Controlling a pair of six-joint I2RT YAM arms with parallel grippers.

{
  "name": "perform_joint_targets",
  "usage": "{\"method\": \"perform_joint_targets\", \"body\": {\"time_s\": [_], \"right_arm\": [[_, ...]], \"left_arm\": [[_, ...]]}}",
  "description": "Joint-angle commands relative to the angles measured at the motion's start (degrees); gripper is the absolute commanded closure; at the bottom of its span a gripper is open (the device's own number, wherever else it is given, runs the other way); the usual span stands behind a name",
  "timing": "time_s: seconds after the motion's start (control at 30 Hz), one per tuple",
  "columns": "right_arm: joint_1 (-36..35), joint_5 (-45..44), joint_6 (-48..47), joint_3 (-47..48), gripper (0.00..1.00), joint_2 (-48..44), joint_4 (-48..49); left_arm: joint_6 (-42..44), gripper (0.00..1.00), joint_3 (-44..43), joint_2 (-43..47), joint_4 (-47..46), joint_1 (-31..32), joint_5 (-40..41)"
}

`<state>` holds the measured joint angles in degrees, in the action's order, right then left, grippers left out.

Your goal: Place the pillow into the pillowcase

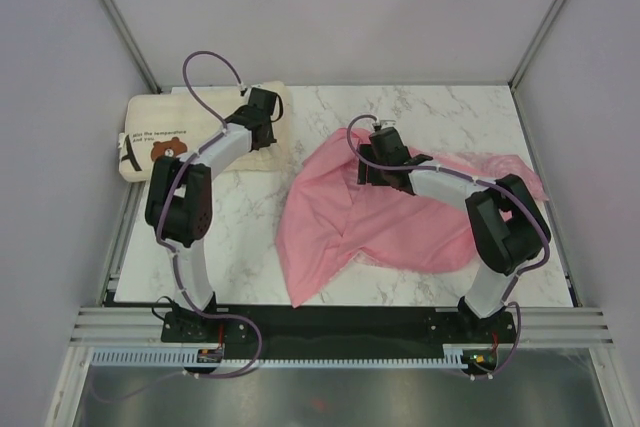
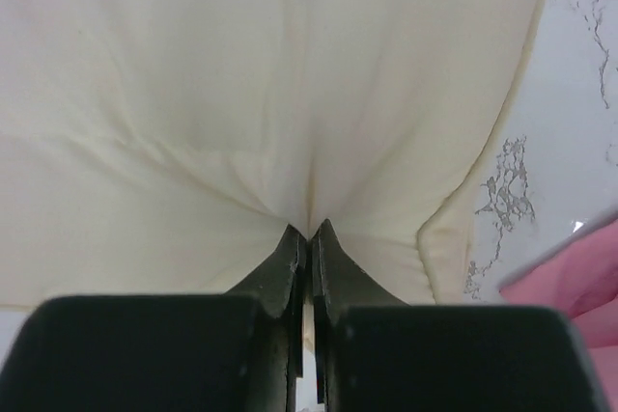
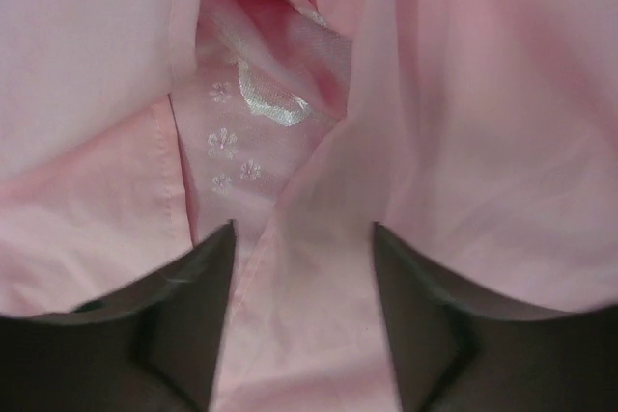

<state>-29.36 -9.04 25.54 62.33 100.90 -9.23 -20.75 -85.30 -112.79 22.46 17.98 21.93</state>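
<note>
The cream pillow [image 1: 165, 132] with a brown bear face lies at the back left of the table. My left gripper [image 1: 262, 107] is shut on a pinch of the pillow's right end; in the left wrist view the pillow [image 2: 193, 94] puckers into the closed gripper [image 2: 309, 233]. The pink pillowcase [image 1: 340, 222] lies crumpled in the middle and right. My right gripper [image 1: 375, 152] is open over its upper edge; in the right wrist view a fold of the pillowcase [image 3: 483, 94] lies between the spread fingers of the gripper [image 3: 304, 233].
The marble table [image 1: 240, 247] is bounded by grey walls at the back and sides. A black base rail [image 1: 340, 322] runs along the near edge. The pillow lies close to the left table edge.
</note>
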Motion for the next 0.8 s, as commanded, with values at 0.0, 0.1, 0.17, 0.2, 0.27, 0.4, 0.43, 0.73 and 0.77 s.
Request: {"method": "perform_joint_targets", "body": {"time_s": [0.0, 0.1, 0.17, 0.2, 0.27, 0.4, 0.43, 0.73, 0.77], "right_arm": [[-0.43, -1.07, 0.12, -1.85, 0.42, -0.44, 4.92], [-0.52, -0.81, 0.56, -3.43, 0.65, -0.27, 6.77], [-0.61, 0.16, 0.13, -3.61, 0.83, -0.53, 7.65], [-0.52, 0.33, 0.12, -3.96, 0.86, -1.23, 8.17], [-0.52, 0.25, -0.22, -5.28, 0.96, -2.28, 8.71], [-0.52, 0.77, -0.14, -8.0, 1.0, -6.32, 12.74], [-0.61, 1.39, 0.03, -9.05, 1.0, -7.03, 14.23], [-0.52, 2.97, 0.74, -14.16, 1.0, -12.74, 21.09], [-0.52, 2.97, 0.74, -14.42, 1.0, -13.01, 21.27]], "left_arm": [[-0.34, 0.98, 3.81, 4.04, 0.22, -0.22, -2.95], [-2.45, 0.98, 9.78, 11.26, -0.48, 0.48, -4.0], [-3.68, 0.98, 13.9, 18.81, -0.57, 1.01, -5.76], [-4.03, 0.98, 15.06, 21.71, -0.66, 1.27, -6.11], [-4.47, 0.98, 18.04, 30.05, -0.05, 1.62, -6.2], [-2.55, 0.98, 20.34, 43.25, 0.65, 1.71, -11.98], [-2.71, 0.98, 20.08, 45.45, 1.44, 1.88, -16.09], [-9.74, 0.98, 23.24, 51.98, 6.37, 20.66, -9.29], [-10.27, 0.98, 23.68, 50.75, 5.94, 22.17, -8.76]]}}
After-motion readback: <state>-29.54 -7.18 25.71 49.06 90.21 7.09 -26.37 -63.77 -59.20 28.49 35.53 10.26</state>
